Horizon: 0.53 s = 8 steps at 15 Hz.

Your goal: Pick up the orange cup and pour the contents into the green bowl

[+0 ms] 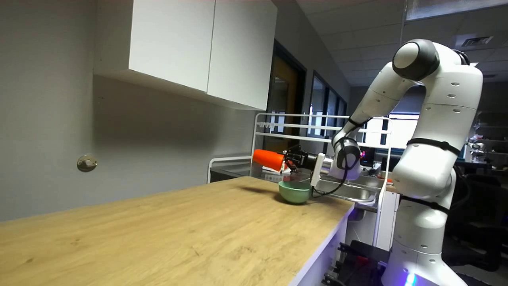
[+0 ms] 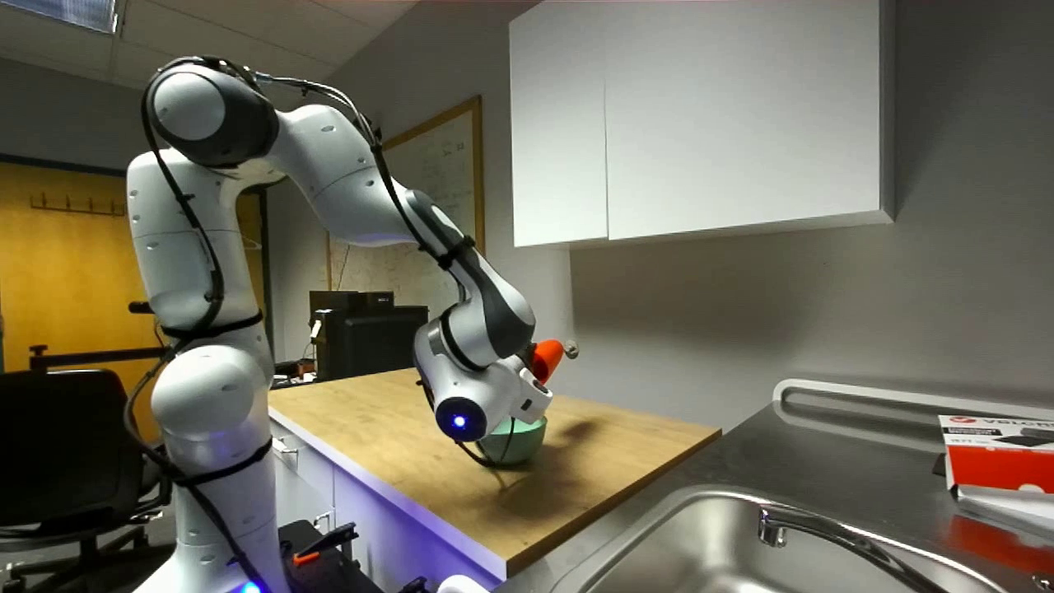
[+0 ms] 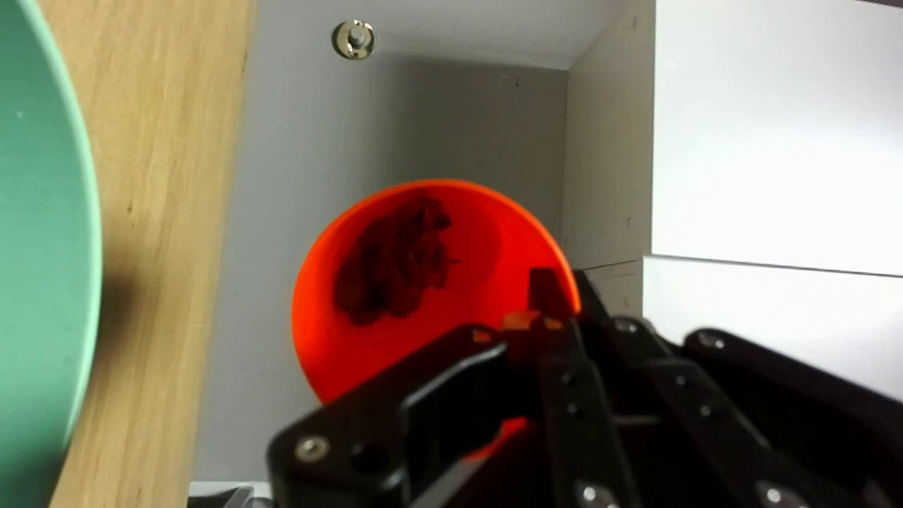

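Black two-fingered gripper [image 3: 571,300], nearly closed, pinches the wall of the tapered red-orange plastic cup [image 1: 268,159], above and near the pale-green round bowl [image 1: 294,194]. Cup's long axis slightly past level, mouth lower, bowlward. Dark contents [image 3: 395,264] inside; I judge more tilt needed.

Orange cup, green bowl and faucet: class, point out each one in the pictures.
Orange cup [image 1: 268,159], in an exterior view: outer side.
Green bowl [image 1: 294,196], in an exterior view: outer wall.
Faucet [image 2: 848,544], in an exterior view: spout.
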Each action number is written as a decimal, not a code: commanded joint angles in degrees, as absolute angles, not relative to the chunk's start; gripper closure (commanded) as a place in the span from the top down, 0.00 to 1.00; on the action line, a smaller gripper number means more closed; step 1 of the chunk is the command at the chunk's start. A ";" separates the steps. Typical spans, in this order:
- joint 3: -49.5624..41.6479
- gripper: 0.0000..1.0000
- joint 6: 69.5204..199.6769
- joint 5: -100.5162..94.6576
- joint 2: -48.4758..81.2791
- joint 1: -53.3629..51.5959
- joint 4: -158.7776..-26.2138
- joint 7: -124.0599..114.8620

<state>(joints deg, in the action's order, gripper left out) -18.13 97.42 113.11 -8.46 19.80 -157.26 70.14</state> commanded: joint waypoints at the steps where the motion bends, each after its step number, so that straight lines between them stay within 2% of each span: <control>1: -19.14 0.02 90.57 115.59 -5.99 20.79 -157.97 75.26; 8: -20.70 0.02 80.03 118.42 -0.32 21.64 -158.85 82.35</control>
<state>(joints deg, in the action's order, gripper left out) -20.17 83.99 116.53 -2.36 21.38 -158.92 79.77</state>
